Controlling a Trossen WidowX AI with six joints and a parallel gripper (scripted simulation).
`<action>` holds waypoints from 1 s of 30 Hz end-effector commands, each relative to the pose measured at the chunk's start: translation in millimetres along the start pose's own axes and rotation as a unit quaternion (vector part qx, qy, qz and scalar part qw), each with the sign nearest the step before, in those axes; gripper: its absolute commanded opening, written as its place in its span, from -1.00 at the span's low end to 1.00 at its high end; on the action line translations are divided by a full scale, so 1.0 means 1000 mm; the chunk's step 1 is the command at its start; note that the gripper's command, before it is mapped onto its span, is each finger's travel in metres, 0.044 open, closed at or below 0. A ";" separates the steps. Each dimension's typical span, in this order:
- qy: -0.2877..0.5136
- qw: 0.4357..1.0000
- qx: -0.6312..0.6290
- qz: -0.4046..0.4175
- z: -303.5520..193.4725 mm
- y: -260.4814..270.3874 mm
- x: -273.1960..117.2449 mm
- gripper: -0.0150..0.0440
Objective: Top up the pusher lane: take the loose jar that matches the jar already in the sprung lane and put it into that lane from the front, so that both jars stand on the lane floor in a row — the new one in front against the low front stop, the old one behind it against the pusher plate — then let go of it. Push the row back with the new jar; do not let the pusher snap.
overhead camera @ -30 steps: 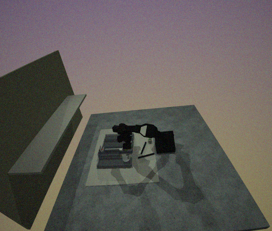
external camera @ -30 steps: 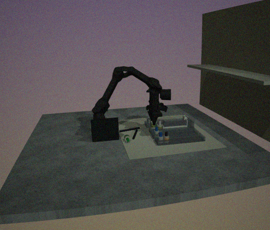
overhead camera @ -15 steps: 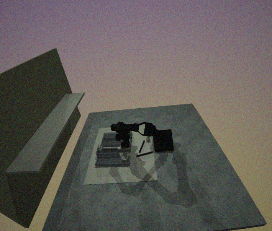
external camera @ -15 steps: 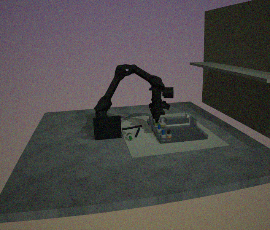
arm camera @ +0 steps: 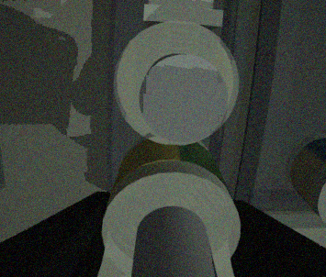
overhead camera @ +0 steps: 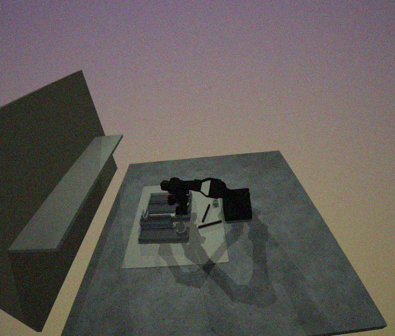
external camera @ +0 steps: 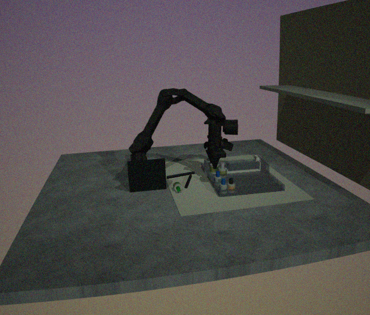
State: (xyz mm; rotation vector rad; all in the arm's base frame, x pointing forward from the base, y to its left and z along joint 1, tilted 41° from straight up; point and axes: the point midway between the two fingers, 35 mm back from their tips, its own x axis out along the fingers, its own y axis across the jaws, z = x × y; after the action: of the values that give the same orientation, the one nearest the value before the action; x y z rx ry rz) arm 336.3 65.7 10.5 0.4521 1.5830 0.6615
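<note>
My gripper (external camera: pixel 214 167) (arm camera: pixel 169 209) points down at the front of the tray, shut on a jar (arm camera: pixel 171 183) with a white shoulder and grey top. A matching jar (external camera: pixel 222 168) (arm camera: pixel 129 83) stands directly behind it in the sprung lane; the held jar's yellow and green band shows between the two tops in the wrist view. They look close together; contact is not clear. The pale pusher plate (arm camera: pixel 182 16) is behind the rear jar. The held jar is upright and in line with the lane; its base and the low front stop are hidden, so I cannot tell whether it touches the floor.
Blue-capped jars (external camera: pixel 217 175) (external camera: pixel 223 183) and a black-capped jar (external camera: pixel 231 184) stand in neighbouring lanes. A green-capped jar (external camera: pixel 177 186) lies on the mat (external camera: pixel 198 206) near two black bars (external camera: pixel 180 174) (external camera: pixel 188 181). A raised shelf (external camera: pixel 327 96) is beyond the tray.
</note>
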 end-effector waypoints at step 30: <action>-0.011 1.000 -0.006 0.003 0.008 0.002 0.004 -0.49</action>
State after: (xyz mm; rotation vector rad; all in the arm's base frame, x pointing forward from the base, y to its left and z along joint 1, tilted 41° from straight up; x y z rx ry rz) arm 339.7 69.6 7.4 0.4480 1.5751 0.6611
